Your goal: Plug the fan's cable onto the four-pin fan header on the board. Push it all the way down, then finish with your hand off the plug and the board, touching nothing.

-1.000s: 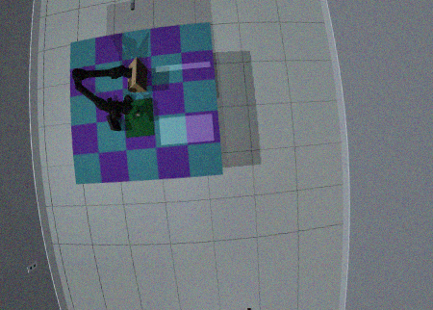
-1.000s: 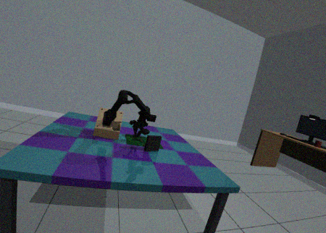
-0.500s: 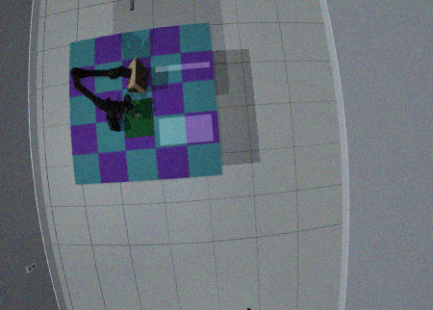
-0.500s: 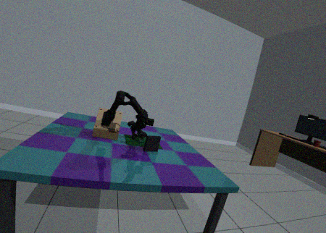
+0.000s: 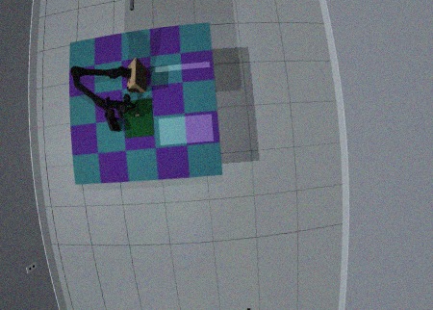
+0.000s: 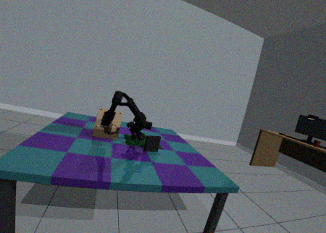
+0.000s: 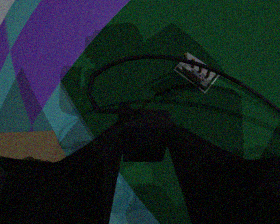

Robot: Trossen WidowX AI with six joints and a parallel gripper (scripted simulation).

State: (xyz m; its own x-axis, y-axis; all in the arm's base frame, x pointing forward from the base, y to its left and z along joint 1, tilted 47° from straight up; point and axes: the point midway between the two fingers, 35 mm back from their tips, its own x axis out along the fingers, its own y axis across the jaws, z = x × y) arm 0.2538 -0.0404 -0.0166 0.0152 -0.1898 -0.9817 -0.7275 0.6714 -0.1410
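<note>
My gripper is shut on the fan cable's plug, a dark block between the fingertips in the wrist view. The black cable leaves the plug, loops up at the left and runs off to the right. The green board lies flat under the gripper, with a pale block with pins beyond the plug. The four-pin header is likely this pale block, and the plug is not touching it. The black square block, possibly the fan, stands beside the board in the exterior view.
A wooden box stands beside the board at the arm's base. It shows at the left edge of the wrist view. The table has a teal and purple checkered top. Dark shadows cross the board.
</note>
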